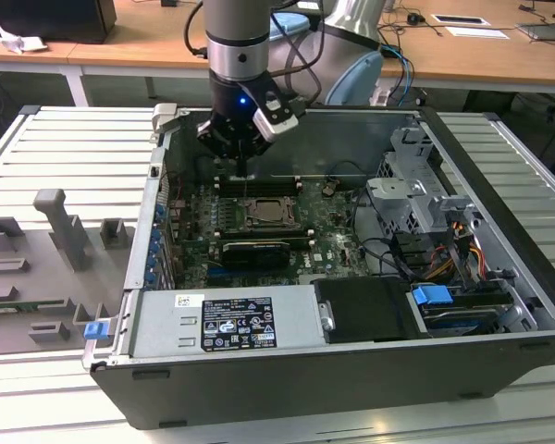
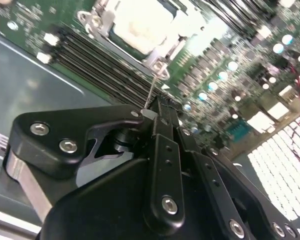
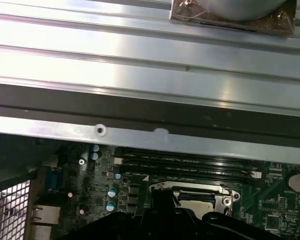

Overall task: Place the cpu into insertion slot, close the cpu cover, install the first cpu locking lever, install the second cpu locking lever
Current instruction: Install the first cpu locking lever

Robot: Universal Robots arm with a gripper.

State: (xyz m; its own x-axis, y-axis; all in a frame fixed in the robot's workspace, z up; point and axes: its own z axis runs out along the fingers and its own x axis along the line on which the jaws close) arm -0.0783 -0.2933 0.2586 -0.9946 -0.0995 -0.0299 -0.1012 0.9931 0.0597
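Black gripper (image 2: 157, 107) linkages dominate the second wrist view, fingers drawn together around a thin wire locking lever (image 2: 151, 92) beside the socket. Inside, the cpu (image 2: 142, 22) sits under the closed cpu cover (image 2: 157, 52) on the motherboard (image 1: 328, 227).

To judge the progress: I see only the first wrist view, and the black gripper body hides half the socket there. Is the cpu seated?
Observer: Yes. In the second wrist view the cpu lies seated, with the cpu cover flat around it.
Operator: And a locking lever?
Observer: One thin lever rises slanted from the cover's corner up to the gripper.
Operator: Where does the gripper hang?
Observer: In the exterior view, above the memory slots, just beside the cpu.
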